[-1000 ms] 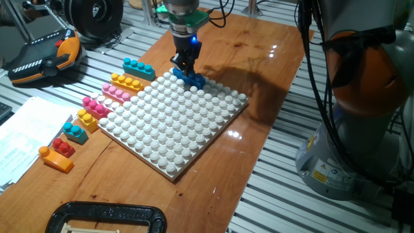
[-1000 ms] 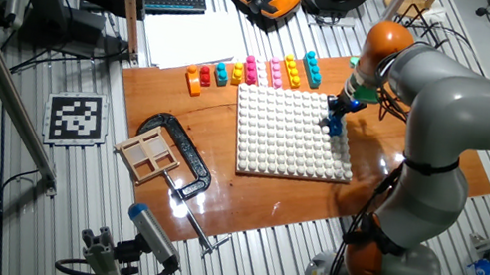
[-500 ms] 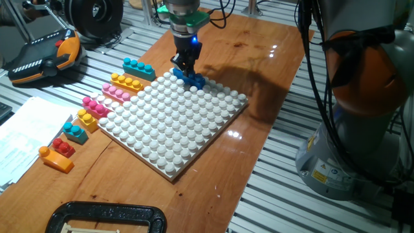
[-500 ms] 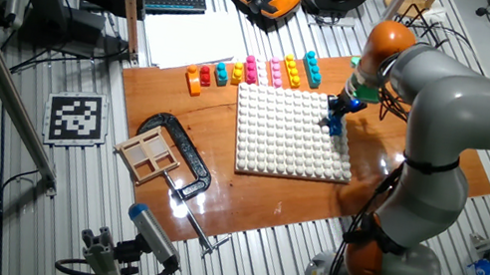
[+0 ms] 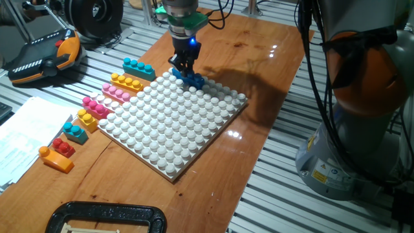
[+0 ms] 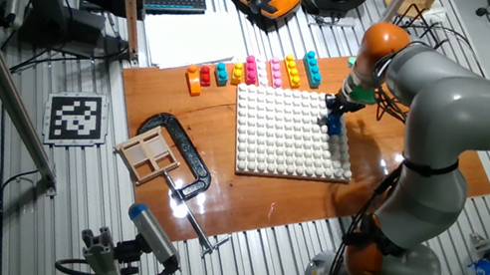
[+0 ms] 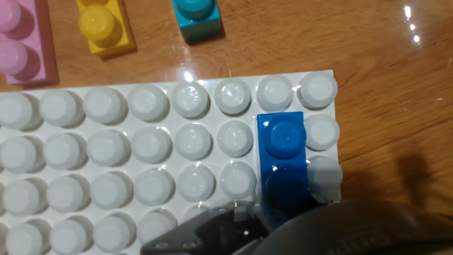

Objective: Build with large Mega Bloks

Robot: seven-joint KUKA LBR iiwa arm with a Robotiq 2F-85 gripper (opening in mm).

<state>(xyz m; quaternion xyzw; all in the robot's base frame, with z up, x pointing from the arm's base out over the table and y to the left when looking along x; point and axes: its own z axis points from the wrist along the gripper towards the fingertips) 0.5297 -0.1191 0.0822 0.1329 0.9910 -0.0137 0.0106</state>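
Observation:
A dark blue brick (image 5: 193, 79) sits pressed onto the far corner of the white baseplate (image 5: 174, 129). In the hand view the dark blue brick (image 7: 283, 152) lies beside the plate's edge studs. My gripper (image 5: 183, 70) stands straight down over the brick's left end, its fingertips at the brick. In the hand view the gripper (image 7: 272, 216) covers the brick's near end, so the gap between the fingers does not show. More large Mega Bloks lie loose left of the plate: teal (image 5: 138, 68), yellow (image 5: 127, 82), pink (image 5: 116, 92), magenta (image 5: 96, 105), red (image 5: 63, 146), orange (image 5: 55, 159).
A black clamp (image 5: 107, 217) lies at the near table edge with a wooden tray (image 6: 149, 153) beside it. Papers (image 5: 22, 133) and an orange-black pendant (image 5: 45, 55) lie left of the table. The arm's base (image 5: 362, 116) stands to the right.
The gripper has stayed in place over the dark blue brick. The brick and the loose bricks have stayed where they were.

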